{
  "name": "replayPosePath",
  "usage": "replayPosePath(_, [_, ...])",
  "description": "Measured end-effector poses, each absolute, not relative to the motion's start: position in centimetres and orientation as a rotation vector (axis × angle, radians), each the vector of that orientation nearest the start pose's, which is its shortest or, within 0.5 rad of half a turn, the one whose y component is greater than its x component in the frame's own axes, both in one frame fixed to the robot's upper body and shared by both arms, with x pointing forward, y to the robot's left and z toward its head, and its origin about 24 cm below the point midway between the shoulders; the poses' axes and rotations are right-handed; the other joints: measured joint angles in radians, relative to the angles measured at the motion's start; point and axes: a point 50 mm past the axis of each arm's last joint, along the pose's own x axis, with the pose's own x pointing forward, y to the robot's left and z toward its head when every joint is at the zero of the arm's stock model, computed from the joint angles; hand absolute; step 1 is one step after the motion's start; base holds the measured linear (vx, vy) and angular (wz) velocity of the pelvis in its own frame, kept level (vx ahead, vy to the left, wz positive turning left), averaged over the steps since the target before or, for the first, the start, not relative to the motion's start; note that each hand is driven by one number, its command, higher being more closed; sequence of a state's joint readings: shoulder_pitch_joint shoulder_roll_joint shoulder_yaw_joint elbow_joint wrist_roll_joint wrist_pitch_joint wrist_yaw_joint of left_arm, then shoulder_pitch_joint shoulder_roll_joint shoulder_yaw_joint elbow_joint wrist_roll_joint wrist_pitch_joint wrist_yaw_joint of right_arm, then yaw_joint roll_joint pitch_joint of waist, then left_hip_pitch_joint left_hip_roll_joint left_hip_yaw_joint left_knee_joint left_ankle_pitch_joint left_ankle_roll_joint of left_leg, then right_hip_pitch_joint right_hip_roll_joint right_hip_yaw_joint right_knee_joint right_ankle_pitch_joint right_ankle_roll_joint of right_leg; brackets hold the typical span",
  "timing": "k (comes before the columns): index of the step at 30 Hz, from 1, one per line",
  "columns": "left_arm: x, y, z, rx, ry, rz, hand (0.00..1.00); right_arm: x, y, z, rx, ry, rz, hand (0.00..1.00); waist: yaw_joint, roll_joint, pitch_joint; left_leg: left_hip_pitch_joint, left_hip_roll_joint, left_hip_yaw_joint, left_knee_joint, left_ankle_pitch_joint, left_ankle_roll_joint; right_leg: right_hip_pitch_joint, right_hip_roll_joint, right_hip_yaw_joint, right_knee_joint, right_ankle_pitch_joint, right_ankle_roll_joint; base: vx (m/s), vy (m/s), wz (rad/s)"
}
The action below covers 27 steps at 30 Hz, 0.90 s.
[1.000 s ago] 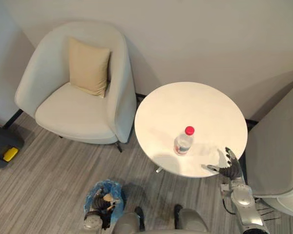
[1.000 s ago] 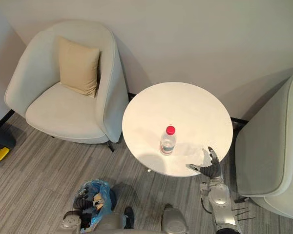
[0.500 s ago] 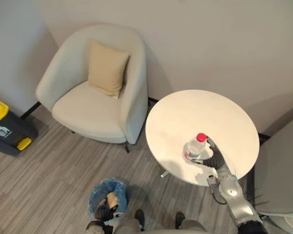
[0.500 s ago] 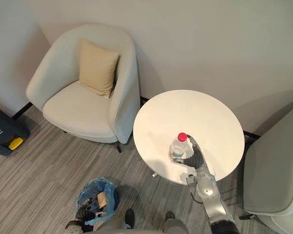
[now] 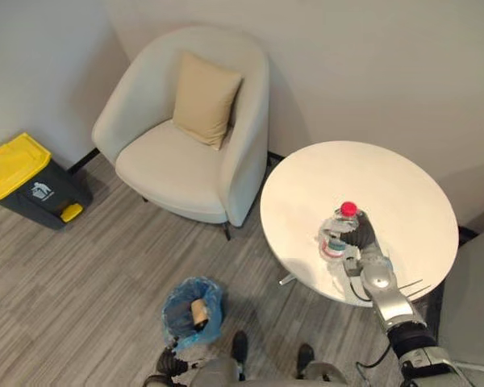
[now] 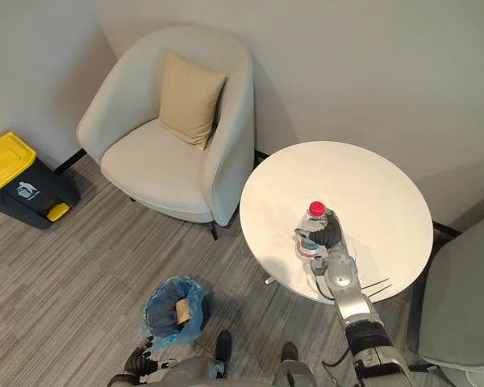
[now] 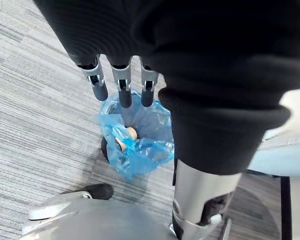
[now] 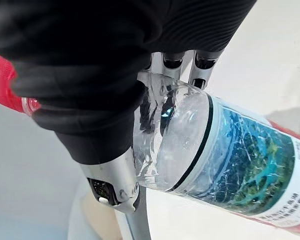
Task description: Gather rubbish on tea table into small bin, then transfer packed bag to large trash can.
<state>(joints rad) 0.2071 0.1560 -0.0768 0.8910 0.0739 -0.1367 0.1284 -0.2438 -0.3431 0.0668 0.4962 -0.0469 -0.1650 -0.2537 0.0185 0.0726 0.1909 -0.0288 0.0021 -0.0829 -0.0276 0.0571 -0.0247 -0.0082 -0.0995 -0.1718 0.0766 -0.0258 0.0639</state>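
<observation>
At far left, a large trash can (image 5: 26, 176) with a yellow lid stands against the wall. To its right is a cream armchair (image 5: 168, 169) with a tan cushion (image 5: 204, 98) leaning on its back; the chair stands between the trash can and the tea table. On the grey floor nearer the robot is the small bin (image 5: 177, 310), lined with a blue bag, with a tan scrap (image 5: 198, 311) inside. The left hand (image 7: 122, 91) hangs just on the robot's side of this bin with straight fingers and holds nothing. Further right stands the round white tea table (image 5: 387, 173), its near-left edge close to the armchair's arm. A clear bottle (image 8: 230, 175) with a red cap and a blue-green label stands upright near the table's near edge. The right hand (image 5: 360, 237) has fingers and thumb curled round the bottle. Whether the bottle's base touches the tabletop cannot be told. A second pale chair (image 6: 466, 302) stands at far right, just beside the table.
</observation>
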Motion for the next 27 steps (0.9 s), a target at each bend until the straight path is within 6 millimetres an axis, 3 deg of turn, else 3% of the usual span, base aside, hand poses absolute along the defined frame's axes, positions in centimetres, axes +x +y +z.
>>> replayPosePath(7, [9.1, 20.5, -14.5, 0.273, 0.925, 0.101, 0.0, 29.0, -23.5, 3.1, -0.368, 0.027, -0.25, 1.0, -0.001, 0.004, 0.005, -0.008, -0.003, -0.01, 0.0, 0.003, 0.004, 0.001, -0.004, -0.015, -0.005, -0.006, 0.006, 0.04, -0.01, 0.06])
replayPosePath(13, [9.7, 20.1, -14.2, 0.259, 0.897, 0.103, 0.0, 26.5, -22.6, 4.3, -0.33, -0.062, -0.225, 1.0, -0.002, 0.002, 0.005, 0.023, -0.004, -0.022, 0.001, -0.004, 0.006, 0.032, -0.005, -0.024, 0.009, -0.028, 0.006, 0.0, -0.013, 0.07])
replayPosePath(20, [9.9, 20.3, -14.2, 0.243, 0.897, 0.139, 0.0, 22.3, -18.1, 3.0, -0.244, -0.061, -0.097, 1.0, -0.005, -0.024, -0.006, -0.011, -0.011, -0.12, 0.034, 0.003, -0.007, 0.036, -0.016, -0.128, 0.089, -0.089, -0.007, -0.06, -0.04, 0.42])
replayPosePath(23, [10.1, 20.3, -14.2, 0.244, 0.895, 0.147, 0.0, 21.6, -16.9, 2.9, -0.264, -0.064, -0.039, 1.0, 0.0, -0.023, -0.006, -0.08, -0.027, -0.151, 0.041, 0.057, -0.031, 0.016, -0.036, -0.247, 0.141, -0.122, -0.019, -0.08, -0.046, 1.28])
replayPosePath(24, [10.2, 20.2, -14.2, 0.244, 0.892, 0.148, 0.0, 21.5, -16.6, 2.8, -0.273, -0.064, -0.029, 1.0, 0.0, -0.017, -0.009, -0.098, -0.026, -0.097, 0.038, 0.074, -0.022, 0.014, -0.039, -0.296, 0.149, -0.126, -0.025, -0.1, -0.001, 1.17])
replayPosePath(25, [10.3, 19.9, -14.2, 0.242, 0.893, 0.155, 0.0, 21.5, -16.4, 2.7, -0.303, -0.063, -0.022, 1.0, 0.008, -0.011, -0.012, -0.118, 0.005, 0.025, 0.02, 0.022, 0.058, 0.017, -0.038, -0.357, 0.149, -0.122, -0.031, -0.14, -0.032, 1.25])
replayPosePath(27, [10.6, 20.3, -14.1, 0.252, 0.89, 0.162, 0.0, 21.7, -15.9, 3.0, -0.318, -0.084, -0.027, 1.0, 0.01, -0.034, -0.023, -0.149, 0.027, 0.254, 0.045, -0.08, 0.168, 0.023, -0.082, -0.43, 0.108, -0.107, -0.031, -0.12, 0.022, 1.39])
